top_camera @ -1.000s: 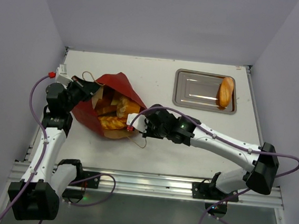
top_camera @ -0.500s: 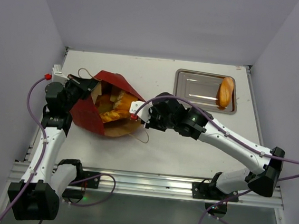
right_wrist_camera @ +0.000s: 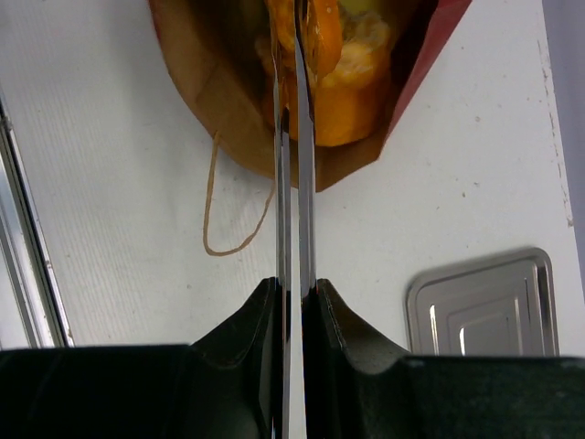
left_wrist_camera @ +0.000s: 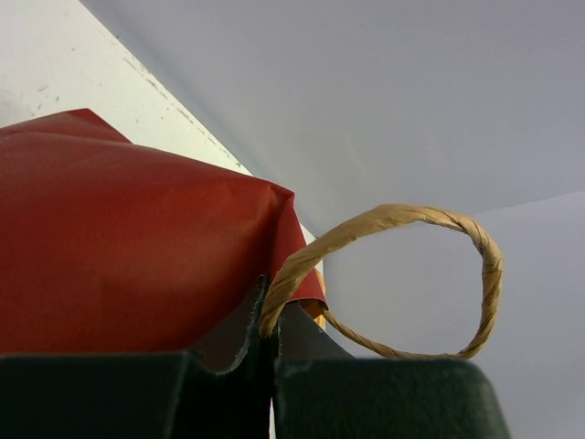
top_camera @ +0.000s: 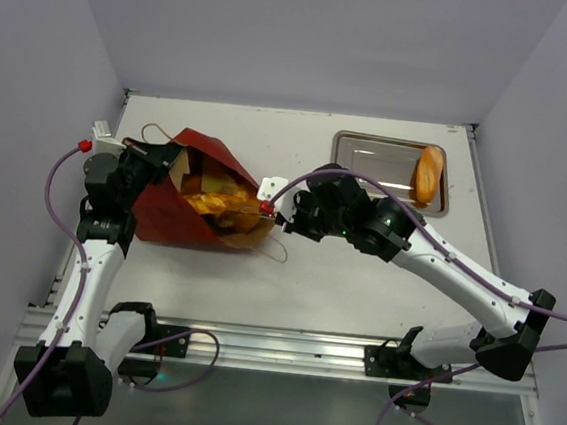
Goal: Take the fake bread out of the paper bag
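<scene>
The dark red paper bag (top_camera: 168, 216) lies at the table's left with its brown mouth facing right. Orange fake bread (top_camera: 219, 204) fills the mouth. My left gripper (top_camera: 165, 161) is shut on the bag's upper rim, at the root of a paper handle (left_wrist_camera: 402, 219); the red bag wall (left_wrist_camera: 119, 238) fills the left part of the left wrist view. My right gripper (top_camera: 285, 213) is shut on thin metal tongs (right_wrist_camera: 292, 183), whose tips reach bread (right_wrist_camera: 352, 91) inside the bag's mouth (right_wrist_camera: 210, 101). Whether the tips pinch the bread is hard to tell.
A flat silver tray (top_camera: 373, 171) sits at the back right with one bread roll (top_camera: 428, 176) on its right side; its corner shows in the right wrist view (right_wrist_camera: 484, 311). A loose handle loop (right_wrist_camera: 215, 219) lies on the table below the bag's mouth.
My left gripper has held the bag's rim nearly still, and the mouth still faces right. My right gripper and tongs have moved up, staying at the mouth.
</scene>
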